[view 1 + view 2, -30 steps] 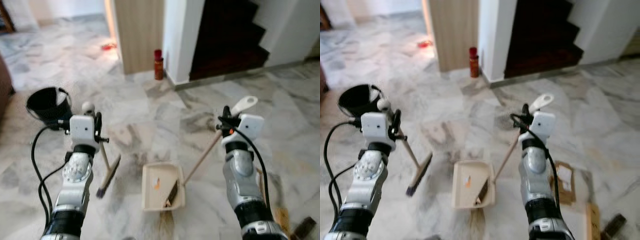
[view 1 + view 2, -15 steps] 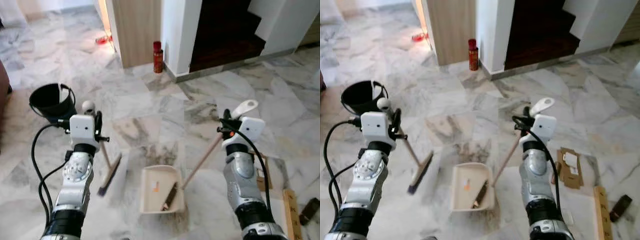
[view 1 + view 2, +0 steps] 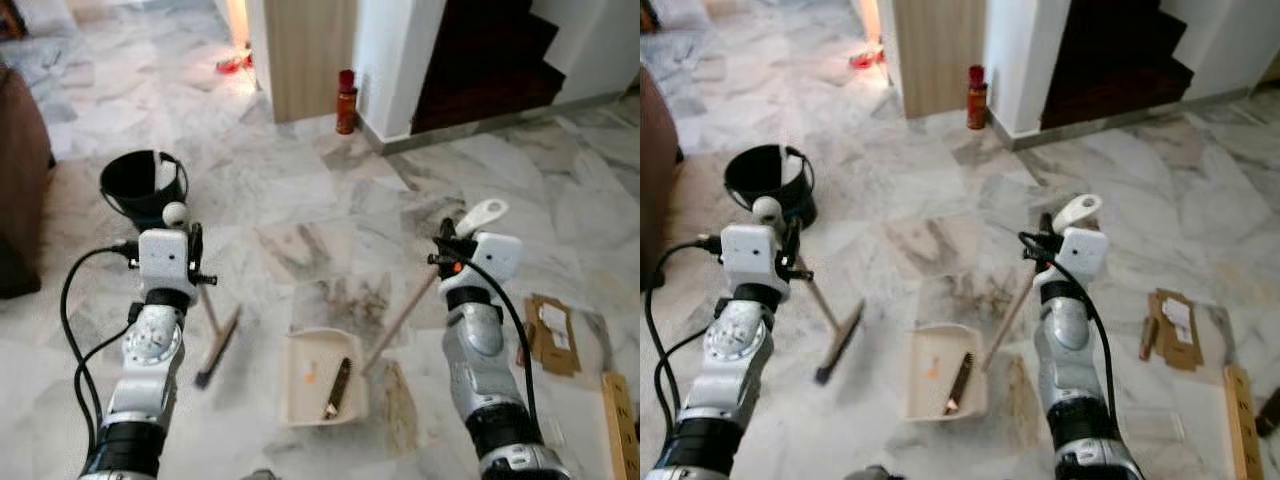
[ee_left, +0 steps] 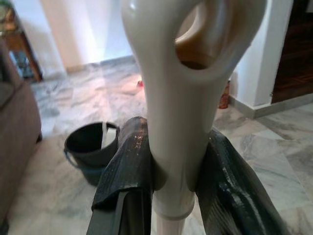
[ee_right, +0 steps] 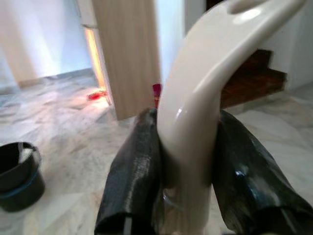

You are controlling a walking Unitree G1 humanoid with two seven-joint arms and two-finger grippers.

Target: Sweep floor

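Note:
My left gripper (image 3: 196,252) is shut on the cream handle (image 4: 182,98) of a short broom; its stick slants down to the brush head (image 3: 217,348) on the marble floor. My right gripper (image 3: 445,250) is shut on the cream handle (image 5: 195,112) of a long-handled dustpan. The cream dustpan (image 3: 322,376) lies on the floor between my arms, with a dark strip of debris (image 3: 335,388) and an orange scrap inside. A black bucket (image 3: 141,184) stands on the floor ahead to my left.
Brown cardboard pieces (image 3: 550,333) lie on the floor at the right. A red bottle (image 3: 346,101) stands by a wooden panel (image 3: 305,55) and white pillar ahead, with dark stairs (image 3: 490,55) to the right. A dark sofa edge (image 3: 22,190) is at far left.
The camera has shifted, so the bucket, cardboard and far wall sit differently in the picture. Both grippers still hold their handles, and the dustpan stays between my arms.

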